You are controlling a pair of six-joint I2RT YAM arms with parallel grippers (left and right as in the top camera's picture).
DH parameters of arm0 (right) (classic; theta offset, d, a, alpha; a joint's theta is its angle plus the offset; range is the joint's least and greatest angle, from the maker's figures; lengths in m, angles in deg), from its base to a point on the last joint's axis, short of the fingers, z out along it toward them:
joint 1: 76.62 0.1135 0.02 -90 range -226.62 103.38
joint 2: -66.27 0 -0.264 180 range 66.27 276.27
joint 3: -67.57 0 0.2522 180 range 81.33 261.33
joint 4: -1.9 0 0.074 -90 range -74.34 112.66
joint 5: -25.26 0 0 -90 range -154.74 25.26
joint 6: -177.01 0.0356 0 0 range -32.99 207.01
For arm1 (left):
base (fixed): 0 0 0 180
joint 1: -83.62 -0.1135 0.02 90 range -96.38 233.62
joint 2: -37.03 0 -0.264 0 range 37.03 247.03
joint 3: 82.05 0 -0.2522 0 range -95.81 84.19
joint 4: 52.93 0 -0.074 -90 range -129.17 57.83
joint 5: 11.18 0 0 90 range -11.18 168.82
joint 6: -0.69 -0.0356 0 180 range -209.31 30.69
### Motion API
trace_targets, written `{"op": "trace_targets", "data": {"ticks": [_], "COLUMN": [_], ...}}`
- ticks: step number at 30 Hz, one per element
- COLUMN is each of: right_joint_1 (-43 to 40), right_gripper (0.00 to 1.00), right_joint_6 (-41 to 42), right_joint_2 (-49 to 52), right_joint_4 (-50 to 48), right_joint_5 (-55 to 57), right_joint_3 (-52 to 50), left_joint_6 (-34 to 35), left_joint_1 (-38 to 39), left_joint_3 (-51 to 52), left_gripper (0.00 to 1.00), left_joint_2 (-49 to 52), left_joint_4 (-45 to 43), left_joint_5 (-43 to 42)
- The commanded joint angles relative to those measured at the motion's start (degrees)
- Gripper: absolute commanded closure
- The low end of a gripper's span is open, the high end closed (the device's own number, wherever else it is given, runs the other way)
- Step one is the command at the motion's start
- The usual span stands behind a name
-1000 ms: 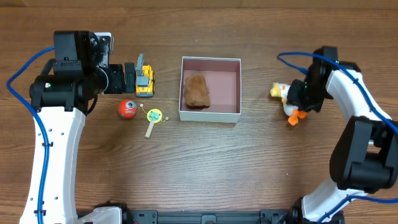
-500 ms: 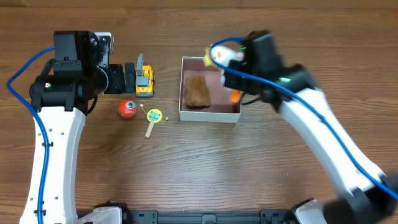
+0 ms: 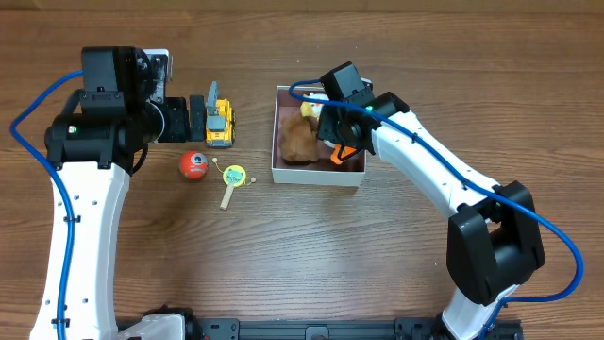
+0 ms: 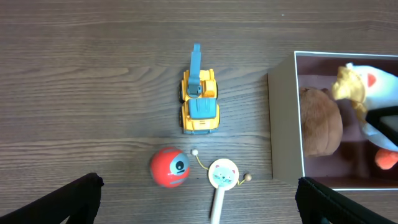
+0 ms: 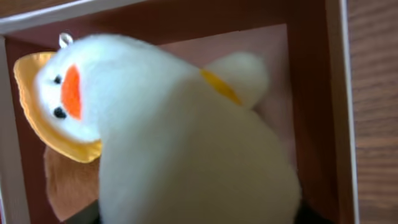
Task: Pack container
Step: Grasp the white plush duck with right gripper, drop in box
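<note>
The container is a square white-walled box with a pink-brown inside at the table's middle; it also shows in the left wrist view and the right wrist view. A brown plush lies in its left half. My right gripper is over the box, letting go of a white plush duck with orange feet. My left gripper is open and empty, left of the yellow toy excavator. A red ball and a cat-face rattle drum lie left of the box.
The excavator, red ball and rattle drum lie close together between my left gripper and the box's left wall. Bare wood table surrounds them.
My right arm carried the duck from the table's right side to over the box and lowered it into the right half. The left arm has not moved.
</note>
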Motion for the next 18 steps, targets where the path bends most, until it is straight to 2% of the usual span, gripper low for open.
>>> {"op": "trace_targets", "data": {"ticks": [1, 3, 4, 6, 8, 9, 12, 18], "right_joint_1": [0.04, 0.04, 0.04, 0.02, -0.13, -0.13, -0.13, -1.97], "right_gripper": [0.28, 0.28, 0.23, 0.2, 0.07, 0.04, 0.02, 0.0], "right_joint_6": [-6.93, -9.31, -10.34, -10.78, -11.8, -11.8, -11.85, -11.76], "right_joint_2": [-1.44, -2.97, -4.31, -6.36, -9.49, -10.38, -15.02, -21.94], "right_joint_4": [0.31, 2.27, 4.07, 6.38, 7.37, 7.45, 9.42, 15.8], "right_joint_5": [0.33, 0.42, 0.44, 0.63, 0.59, 0.57, 1.57, 10.47], "right_joint_3": [2.6, 5.07, 7.08, 9.68, 11.54, 11.67, 11.69, 11.69], "left_joint_6": [-1.36, -1.36, -1.36, -1.36, -1.36, -1.36, -1.36, -1.36], "left_joint_1": [0.15, 0.15, 0.15, 0.15, 0.15, 0.15, 0.15, 0.15], "left_joint_3": [-1.49, -1.49, -1.49, -1.49, -1.49, -1.49, -1.49, -1.49], "left_gripper": [0.0, 0.0, 0.0, 0.0, 0.0, 0.0, 0.0, 0.0], "left_joint_2": [0.13, 0.13, 0.13, 0.13, 0.13, 0.13, 0.13, 0.13], "left_joint_4": [-0.09, -0.11, -0.11, -0.11, -0.11, -0.11, -0.11, -0.52], "left_joint_5": [0.15, 0.17, 0.17, 0.17, 0.17, 0.15, 0.17, 0.15]}}
